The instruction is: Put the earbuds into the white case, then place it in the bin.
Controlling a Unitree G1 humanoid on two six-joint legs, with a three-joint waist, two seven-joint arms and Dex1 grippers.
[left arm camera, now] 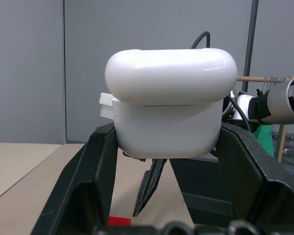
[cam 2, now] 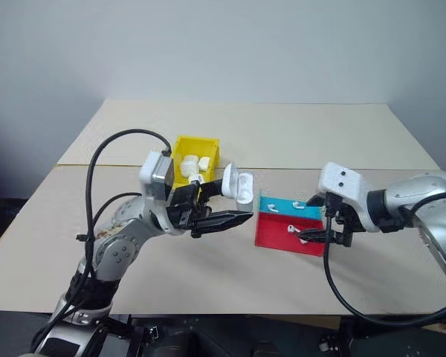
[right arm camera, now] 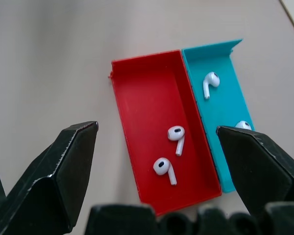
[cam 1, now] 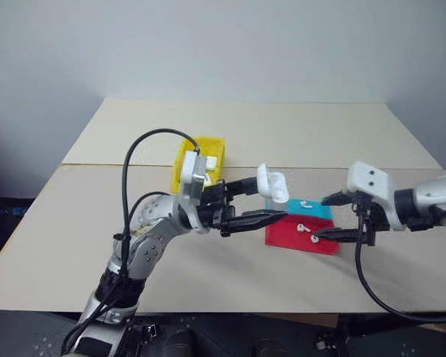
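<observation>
Left gripper point(cam 1: 262, 199) clamped on a small glossy white pebble-shaped case point(left arm camera: 169, 115), lid ajar. Right gripper point(right arm camera: 159, 161) spread wide above a shallow red plastic tray point(right arm camera: 137, 98) holding two tiny white earbuds point(right arm camera: 176, 134).

Even, soft, fairly bright light with faint shadows and no harsh glare; head views slightly soft, wrist views crisp.
</observation>
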